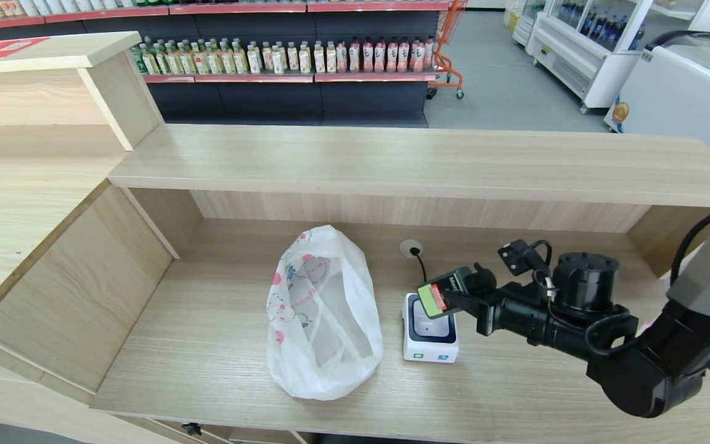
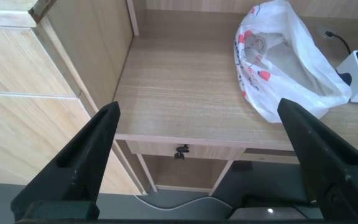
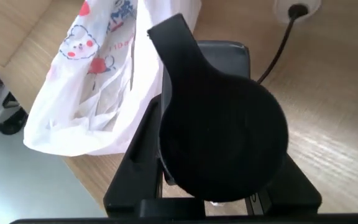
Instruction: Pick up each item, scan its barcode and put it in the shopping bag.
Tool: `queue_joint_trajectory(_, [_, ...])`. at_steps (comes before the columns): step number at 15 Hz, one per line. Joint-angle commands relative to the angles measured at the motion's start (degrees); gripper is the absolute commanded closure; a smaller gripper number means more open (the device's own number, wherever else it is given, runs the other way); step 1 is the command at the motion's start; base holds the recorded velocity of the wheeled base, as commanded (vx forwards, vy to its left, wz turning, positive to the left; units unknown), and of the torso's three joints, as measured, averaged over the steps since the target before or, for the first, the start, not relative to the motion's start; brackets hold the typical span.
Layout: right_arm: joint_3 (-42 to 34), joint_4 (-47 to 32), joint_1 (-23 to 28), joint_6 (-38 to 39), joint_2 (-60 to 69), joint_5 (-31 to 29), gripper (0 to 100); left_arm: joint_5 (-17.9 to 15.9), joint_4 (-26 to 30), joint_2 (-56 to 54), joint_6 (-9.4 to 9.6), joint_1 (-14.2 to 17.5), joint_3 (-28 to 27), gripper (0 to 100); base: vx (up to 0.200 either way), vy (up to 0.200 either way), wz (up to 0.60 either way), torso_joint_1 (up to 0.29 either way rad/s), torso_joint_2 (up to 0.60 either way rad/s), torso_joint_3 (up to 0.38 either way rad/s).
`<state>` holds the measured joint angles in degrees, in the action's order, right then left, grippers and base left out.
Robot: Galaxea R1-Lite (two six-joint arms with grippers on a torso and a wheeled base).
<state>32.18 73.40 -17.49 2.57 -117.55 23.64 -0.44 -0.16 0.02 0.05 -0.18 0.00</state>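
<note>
At a shop checkout, the right gripper (image 1: 447, 296) holds a small pack (image 1: 432, 301) just above the scanner (image 1: 430, 336), its fingers pinching the pack by the end nearest the arm. The pack has a mostly black body and a green and red-orange end, and it is tilted down toward the scanner window. It looks flat, light and fairly stiff, so a modest squeeze should hold it. Gripping it by the edges would best leave the printed face clear for reading. Just beside the scanner, on the pale wood-grain surface (image 1: 207, 345), lies the shopping bag (image 1: 321, 314). It is thin white film printed with red and blue cartoons, limp, crinkled and probably slippery, and its mouth gapes toward the robot. That mouth looks liable to sag shut when anything brushes it. A black cable (image 1: 421, 266) runs from the boxy white scanner to a round port behind it. The left gripper (image 2: 199, 106) hangs beyond the surface's near edge, its fingers spread wide around nothing.
</note>
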Motion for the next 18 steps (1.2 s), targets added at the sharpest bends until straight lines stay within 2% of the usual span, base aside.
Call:
queue_joint_trajectory(1, [-4.8, 1.2, 2.4, -3.8, 10.5, -0.7, 100, 0.0, 0.0, 0.0, -0.05, 0.0, 0.0, 0, 0.0, 0.0, 0.0, 0.0, 0.0, 0.0])
queue_joint_trajectory(4, [-9.1, 1.0, 2.4, -3.8, 16.1, -0.6, 100, 0.0, 0.0, 0.0, -0.05, 0.0, 0.0, 0, 0.0, 0.0, 0.0, 0.0, 0.0, 0.0])
queue_joint_trajectory(9, [-8.5, 0.5, 1.7, -2.7, 14.0, -0.2, 100, 0.0, 0.0, 0.0, -0.05, 0.0, 0.0, 0, 0.0, 0.2, 0.0, 0.004, 0.01, -0.004])
queue_joint_trajectory(11, [-7.9, 0.5, -0.7, -0.6, 12.7, -0.2, 100, 0.0, 0.0, 0.0, 0.04, 0.0, 0.0, 0, 0.0, 0.2, 0.0, -0.002, 0.0, 0.002])
queue_joint_trajectory(18, [-9.3, 1.1, -7.9, 0.2, 5.1, -0.4, 100, 0.0, 0.0, 0.0, -0.31, 0.0, 0.0, 0, 0.0, 0.0, 0.0, 0.0, 0.0, 0.0])
